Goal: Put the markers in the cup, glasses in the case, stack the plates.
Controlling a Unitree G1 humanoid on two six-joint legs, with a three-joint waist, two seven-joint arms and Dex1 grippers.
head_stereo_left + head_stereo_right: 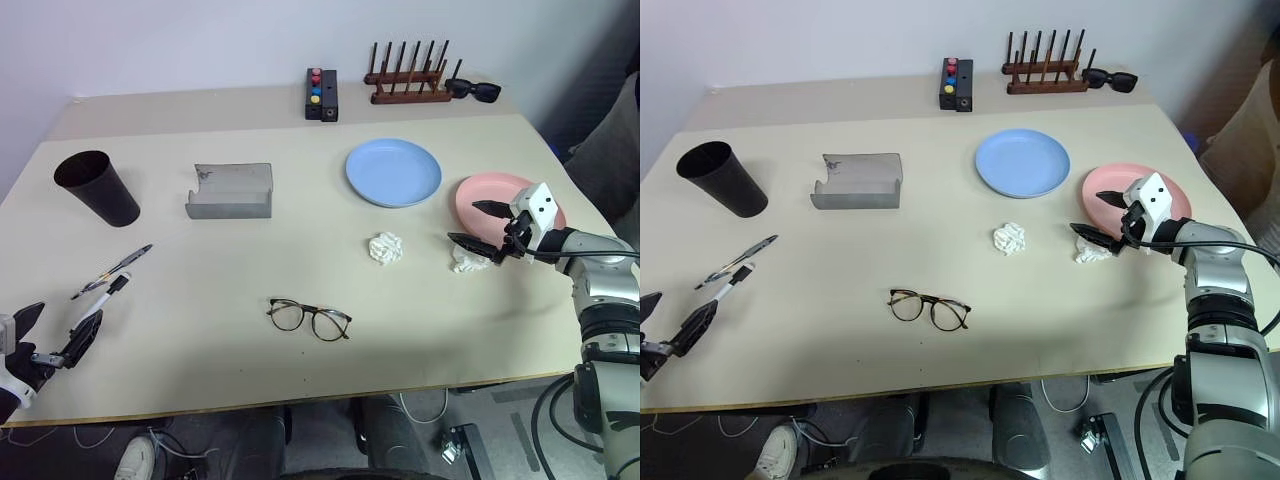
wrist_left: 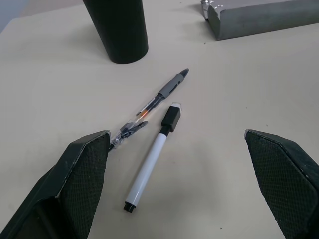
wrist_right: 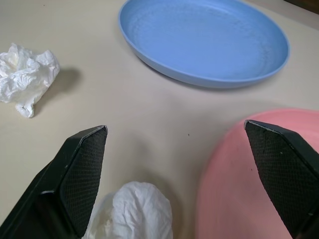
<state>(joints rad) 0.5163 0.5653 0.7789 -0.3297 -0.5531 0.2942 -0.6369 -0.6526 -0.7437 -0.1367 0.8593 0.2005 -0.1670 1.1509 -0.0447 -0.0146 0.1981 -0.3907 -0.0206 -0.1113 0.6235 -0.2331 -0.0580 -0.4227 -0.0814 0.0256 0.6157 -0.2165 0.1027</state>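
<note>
**Beige table, both grippers wide and empty**

Beige and broad, the table (image 1: 250, 400) runs up to a pale wall. At its far left the black cup (image 1: 98, 187) stands upright. To its right, still on the far half, the grey case (image 1: 231, 190) lies on the table, with one long side facing the near edge. Further right sits the blue plate (image 1: 393, 172), and right of that, a little nearer, the pink plate (image 1: 490, 195); the two are close but apart, not stacked.

Near the left edge the two markers (image 1: 110, 273) lie side by side at a slant, the dark silvery one just beyond the white one (image 2: 151, 164) with black ends. They rest on the table, near of the cup and well clear of it. The glasses (image 1: 309, 318) lie with arms folded in the middle of the near half, well apart from the case.

Two crumpled white tissues lie between glasses and plates: one (image 1: 385, 248) near of the blue plate, the other (image 1: 466, 262) by the pink plate's near left rim.

At the far edge stand a small black box with coloured buttons (image 1: 321, 94), a wooden rack of pegs (image 1: 408, 78) and black sunglasses (image 1: 473, 90).

At the near left corner the left gripper (image 1: 60, 335) hovers just near of the markers, fingers spread wide, holding nothing. On the right, the right gripper (image 1: 478, 224) points left over the pink plate's left rim and the tissue beside it, fingers also spread wide and empty.
</note>
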